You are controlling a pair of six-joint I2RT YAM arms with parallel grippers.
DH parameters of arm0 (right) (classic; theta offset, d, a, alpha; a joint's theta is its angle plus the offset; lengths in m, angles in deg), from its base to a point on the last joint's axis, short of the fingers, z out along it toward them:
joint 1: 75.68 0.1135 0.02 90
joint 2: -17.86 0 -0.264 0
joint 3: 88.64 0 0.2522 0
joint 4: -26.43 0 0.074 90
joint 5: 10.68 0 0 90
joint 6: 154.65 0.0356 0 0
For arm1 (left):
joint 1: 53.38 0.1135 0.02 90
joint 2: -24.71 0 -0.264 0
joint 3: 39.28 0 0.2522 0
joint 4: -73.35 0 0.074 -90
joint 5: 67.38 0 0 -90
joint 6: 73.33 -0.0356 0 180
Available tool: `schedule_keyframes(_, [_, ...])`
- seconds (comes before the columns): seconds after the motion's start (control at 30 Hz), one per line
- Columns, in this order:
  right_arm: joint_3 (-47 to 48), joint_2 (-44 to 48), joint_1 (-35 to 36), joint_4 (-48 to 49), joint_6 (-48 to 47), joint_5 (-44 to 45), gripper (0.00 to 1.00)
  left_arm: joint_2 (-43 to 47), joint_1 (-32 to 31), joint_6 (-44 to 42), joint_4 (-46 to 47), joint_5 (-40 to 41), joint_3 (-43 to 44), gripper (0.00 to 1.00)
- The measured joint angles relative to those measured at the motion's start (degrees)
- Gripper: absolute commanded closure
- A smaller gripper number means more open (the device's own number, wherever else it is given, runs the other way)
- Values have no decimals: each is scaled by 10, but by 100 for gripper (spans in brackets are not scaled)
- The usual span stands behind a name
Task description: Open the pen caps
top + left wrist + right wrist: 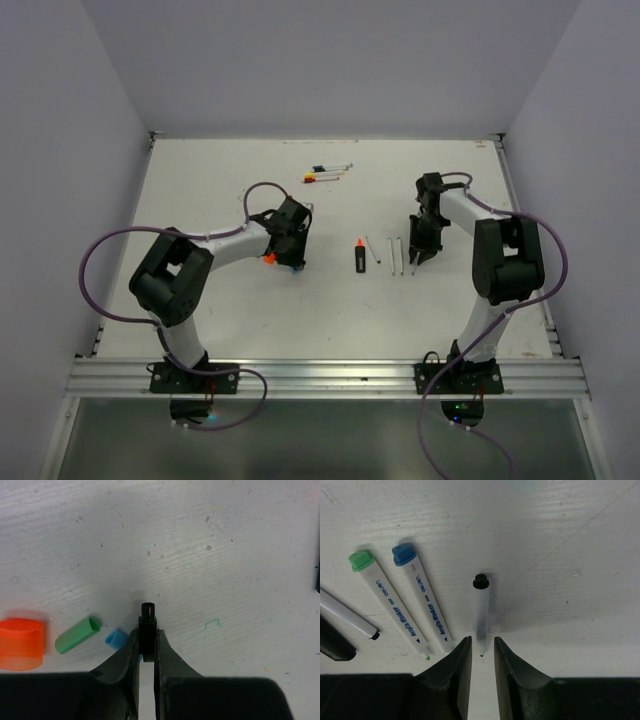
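In the left wrist view my left gripper (pixel 147 632) is shut on a small black pen cap (pixel 148 622), which sticks out ahead of the fingertips just above the table. To its left lie a chunky orange cap (pixel 20 644), a green cap (pixel 77 635) and a blue cap (pixel 116 639). My right gripper (pixel 482 642) stands open. The bare tip of a thin pen with a black end (pixel 481 610) lies between its fingertips, with a gap on each side. Uncapped pens with a blue end (pixel 422 597) and a green end (pixel 390 600) lie to the left.
A black highlighter (pixel 359 255) and a thin pen (pixel 372 250) lie mid-table between the two arms. Several capped pens (pixel 328 172) lie at the back centre. The table's edge rail (pixel 525 240) runs close to the right arm.
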Motion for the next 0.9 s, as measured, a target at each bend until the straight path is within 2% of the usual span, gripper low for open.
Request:
schedule_keyframes(0.27, [0,0,0,2,-3,-4,66,4,0,-3,-10,16,0,76])
schedule_keyframes(0.6, [12,22,0,0,-5,-28,65,14,0,-10,-61,46,1,57])
schedule_keyframes(0.73, [26,56,0,-1,-4,-38,64,14,0,-14,-87,57,24,54])
schedule_keyframes(0.9, [33,93,0,-3,2,-59,64,14,0,-21,-110,77,92,51])
